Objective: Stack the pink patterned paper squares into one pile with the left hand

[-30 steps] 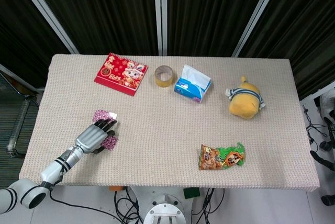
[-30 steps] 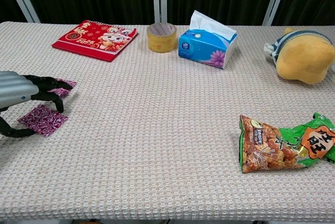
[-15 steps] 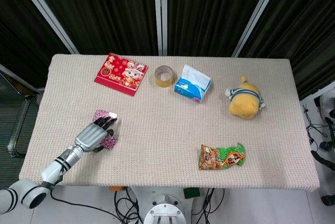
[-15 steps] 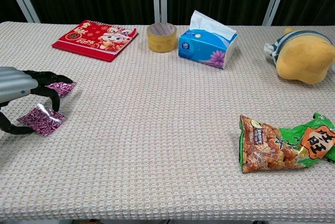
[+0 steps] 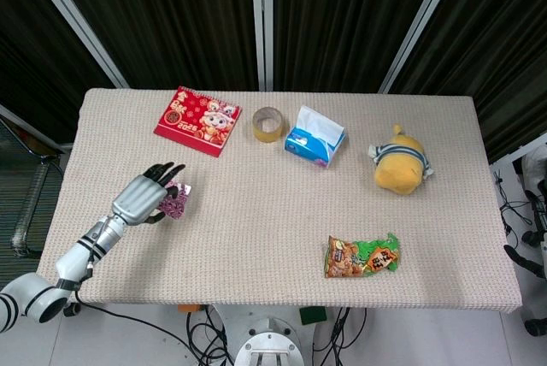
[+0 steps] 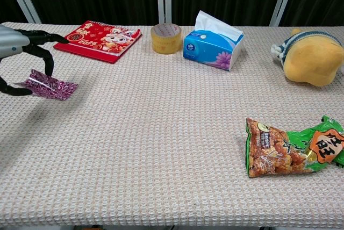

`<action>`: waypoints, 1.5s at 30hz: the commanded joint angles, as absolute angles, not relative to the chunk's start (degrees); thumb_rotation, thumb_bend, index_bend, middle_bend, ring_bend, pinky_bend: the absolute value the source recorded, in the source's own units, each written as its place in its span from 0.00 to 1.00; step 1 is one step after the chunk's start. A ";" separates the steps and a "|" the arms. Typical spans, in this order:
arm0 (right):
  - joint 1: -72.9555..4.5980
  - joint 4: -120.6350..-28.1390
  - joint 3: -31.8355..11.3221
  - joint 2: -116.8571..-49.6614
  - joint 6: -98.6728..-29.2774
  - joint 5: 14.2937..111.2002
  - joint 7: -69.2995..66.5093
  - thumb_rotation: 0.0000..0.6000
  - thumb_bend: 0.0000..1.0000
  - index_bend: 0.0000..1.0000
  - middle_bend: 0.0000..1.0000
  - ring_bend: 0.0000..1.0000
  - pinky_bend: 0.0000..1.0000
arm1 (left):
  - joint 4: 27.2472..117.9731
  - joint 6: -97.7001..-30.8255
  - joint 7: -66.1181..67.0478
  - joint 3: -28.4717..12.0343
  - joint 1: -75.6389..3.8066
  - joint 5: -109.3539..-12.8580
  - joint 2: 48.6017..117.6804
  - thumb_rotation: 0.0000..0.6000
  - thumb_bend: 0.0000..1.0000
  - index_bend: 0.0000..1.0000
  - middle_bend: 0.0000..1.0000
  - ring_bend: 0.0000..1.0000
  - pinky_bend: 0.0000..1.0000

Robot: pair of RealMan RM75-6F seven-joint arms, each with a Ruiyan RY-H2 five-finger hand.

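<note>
— Since a second ago the left hand [image 6: 19, 52] has lifted off the table [image 6: 161, 133] and carried one pink patterned paper square [image 6: 47, 85] up and toward the far side; that square lay flat near the table's front-left edge before.

— How are the fingers [image 6: 47, 58] set?

— Curled, pinching the square's near-left edge against the thumb, so the sheet hangs out to the right of the hand, roughly level, in the chest view. In the head view the left hand [image 5: 145, 196] covers the spot where the second square sat, and I cannot make out that one under it now.

— So where does the pile go?

— My judgement: the carried sheet is over or just beside the other square, so the coming move is mostly a descent, with the sheet's free edge pointing right, away from the palm.

— And further right?

— Red calendar [image 6: 99, 34], tape roll [image 6: 166, 37], tissue box [image 6: 212, 43], yellow plush toy [image 6: 312, 55] and snack bag [image 6: 293, 146], all well apart from the hand. The right hand's fingers show only at the right edge of the head view.
</note>
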State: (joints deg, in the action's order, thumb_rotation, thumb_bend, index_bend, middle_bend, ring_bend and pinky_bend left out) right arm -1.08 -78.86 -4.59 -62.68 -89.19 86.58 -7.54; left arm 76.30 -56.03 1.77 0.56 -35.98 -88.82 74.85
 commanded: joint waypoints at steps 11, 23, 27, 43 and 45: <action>-0.81 -78.61 -4.69 -62.56 -88.89 85.71 -7.86 1.00 0.33 0.00 0.00 0.00 0.00 | 65.40 -45.87 -5.56 -1.48 -39.97 -82.41 80.46 1.00 0.23 0.42 0.02 0.00 0.13; -0.71 -77.15 -4.64 -62.94 -88.49 85.38 -9.17 1.00 0.33 0.00 0.00 0.00 0.00 | 64.90 -45.69 -3.99 -1.71 -39.87 -80.78 81.87 1.00 0.23 0.41 0.02 0.00 0.13; -0.73 -76.98 -4.66 -63.02 -88.41 85.35 -9.35 1.00 0.33 0.00 0.00 0.00 0.00 | 64.48 -45.24 -3.71 -1.95 -39.95 -79.96 82.33 1.00 0.23 0.40 0.04 0.00 0.13; -0.59 -77.88 -4.77 -62.35 -88.81 85.42 -8.60 1.00 0.33 0.00 0.00 0.00 0.00 | 61.58 -46.04 -3.83 -1.20 -39.63 -80.76 83.71 1.00 0.23 0.33 0.04 0.00 0.13; -0.60 -77.98 -4.74 -62.31 -88.82 85.49 -8.39 1.00 0.33 0.00 0.00 0.00 0.00 | 61.61 -46.01 -3.90 -1.21 -39.63 -80.71 83.70 1.00 0.23 0.32 0.04 0.00 0.13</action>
